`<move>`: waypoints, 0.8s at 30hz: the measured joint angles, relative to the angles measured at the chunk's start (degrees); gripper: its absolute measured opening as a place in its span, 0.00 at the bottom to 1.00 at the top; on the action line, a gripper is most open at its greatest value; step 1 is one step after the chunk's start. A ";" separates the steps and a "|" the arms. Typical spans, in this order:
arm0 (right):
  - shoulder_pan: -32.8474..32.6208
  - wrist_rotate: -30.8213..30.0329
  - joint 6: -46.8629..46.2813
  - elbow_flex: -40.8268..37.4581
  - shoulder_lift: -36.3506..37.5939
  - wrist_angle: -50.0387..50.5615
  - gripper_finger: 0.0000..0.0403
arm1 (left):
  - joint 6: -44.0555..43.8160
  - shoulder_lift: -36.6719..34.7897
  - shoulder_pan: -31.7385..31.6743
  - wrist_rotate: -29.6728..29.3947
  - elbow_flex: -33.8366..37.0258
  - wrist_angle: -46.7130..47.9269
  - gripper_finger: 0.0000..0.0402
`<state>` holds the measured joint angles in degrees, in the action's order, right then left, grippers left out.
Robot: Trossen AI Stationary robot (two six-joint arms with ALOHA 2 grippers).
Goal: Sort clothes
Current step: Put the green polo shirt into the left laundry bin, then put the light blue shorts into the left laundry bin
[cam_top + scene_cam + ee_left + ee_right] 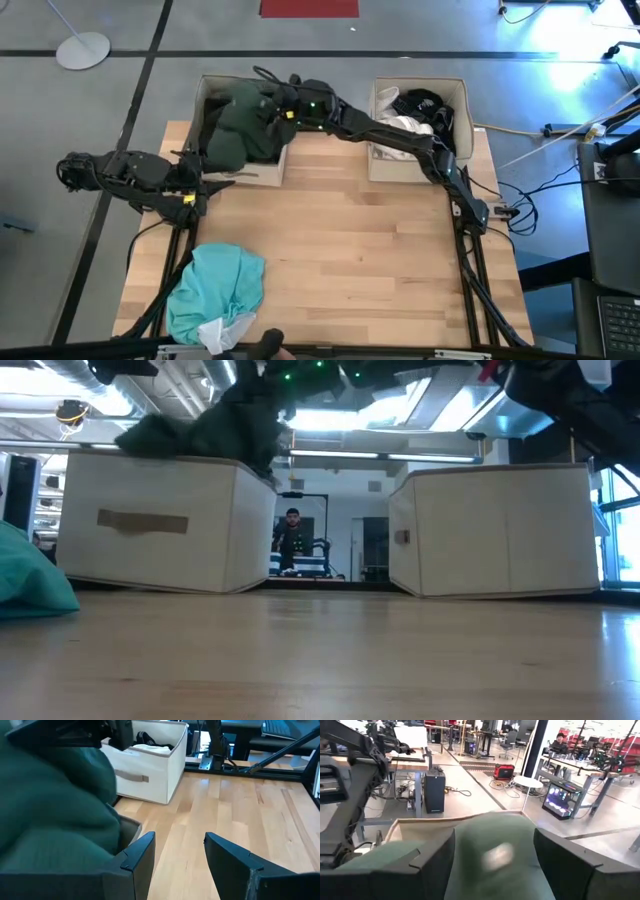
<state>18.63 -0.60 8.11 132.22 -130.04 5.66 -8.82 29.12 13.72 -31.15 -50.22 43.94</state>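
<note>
A dark green garment [240,125] lies heaped in the left beige box [262,176] and spills over its near wall [200,430]. My right gripper [285,105] reaches over this box from the right, nearly level. It is open, with its fingers on either side of the garment's top [495,850]. My left gripper [215,185] is open and empty, just off the left box's near wall. A turquoise garment [215,290] lies on the table's near left, with a white piece [222,335] at its near edge. White and black garments [410,115] lie in the right beige box [460,100]. My right gripper stands open with the top of the green garment's heap [495,850] between its fingers. I cannot tell whether the fingers touch it. The garment rests in the left box and over the box's near wall.
The two boxes stand side by side at the table's far edge, with a gap between them [320,560]. The bare wooden tabletop [360,250] stretches across the middle and near right. A person [291,535] stands in the room far behind the table.
</note>
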 joint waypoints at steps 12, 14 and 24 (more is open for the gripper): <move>-1.70 -0.33 -0.14 0.30 0.37 -0.56 0.67 | 2.25 1.30 -0.42 -11.05 0.18 -3.77 0.40; -2.50 -0.50 0.38 1.13 1.91 2.47 0.67 | 3.75 2.12 -1.26 -12.30 0.22 -5.71 0.40; -10.89 -2.90 1.21 2.14 12.31 32.37 0.67 | -0.45 4.07 -4.22 -4.80 0.28 1.54 0.40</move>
<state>7.74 -3.50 9.32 134.37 -117.73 38.03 -9.27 33.19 9.50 -35.95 -49.93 45.49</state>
